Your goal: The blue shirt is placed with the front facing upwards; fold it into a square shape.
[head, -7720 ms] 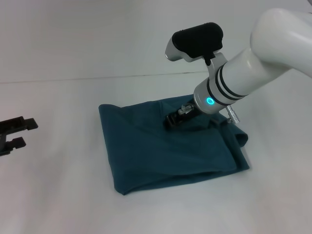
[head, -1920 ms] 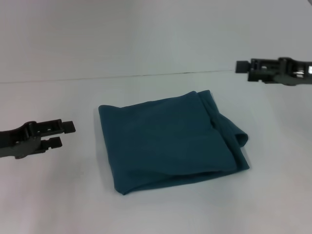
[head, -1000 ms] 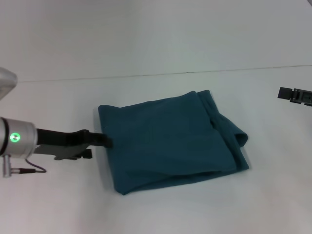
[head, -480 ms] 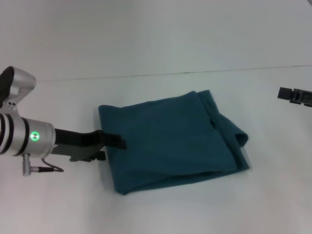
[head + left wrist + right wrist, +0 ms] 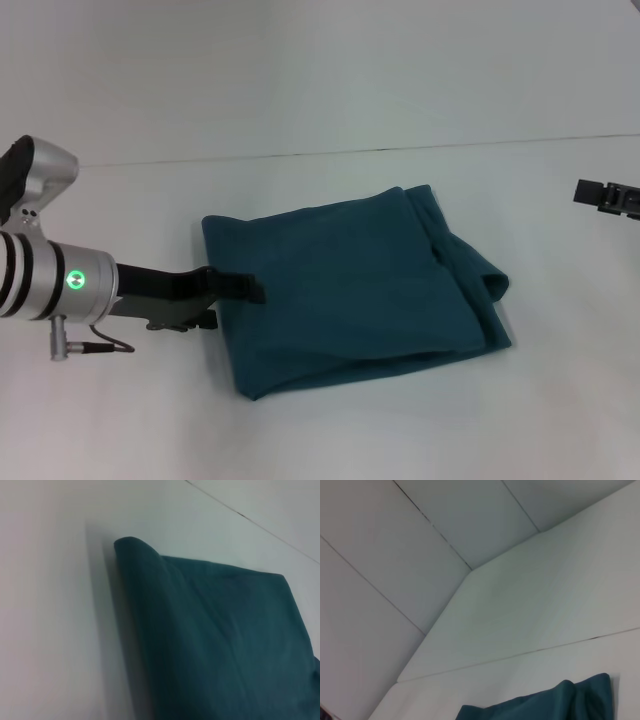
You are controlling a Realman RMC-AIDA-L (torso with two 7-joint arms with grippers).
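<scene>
Fingers of our left gripper reach over the nine-o'clock edge of the blue shirt; they are spread wide open. Our right gripper idles at three o'clock. Wrist views show folded cloth and white surfaces; we should press lightly, keeping edges square.

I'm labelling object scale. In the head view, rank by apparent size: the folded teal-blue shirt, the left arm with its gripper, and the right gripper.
1. Folded teal-blue cotton shirt.
2. Left arm with its gripper; it looks large partly through nearness.
3. Right gripper, only partly in view at the edge.

A plain white table meets a white wall behind.
</scene>
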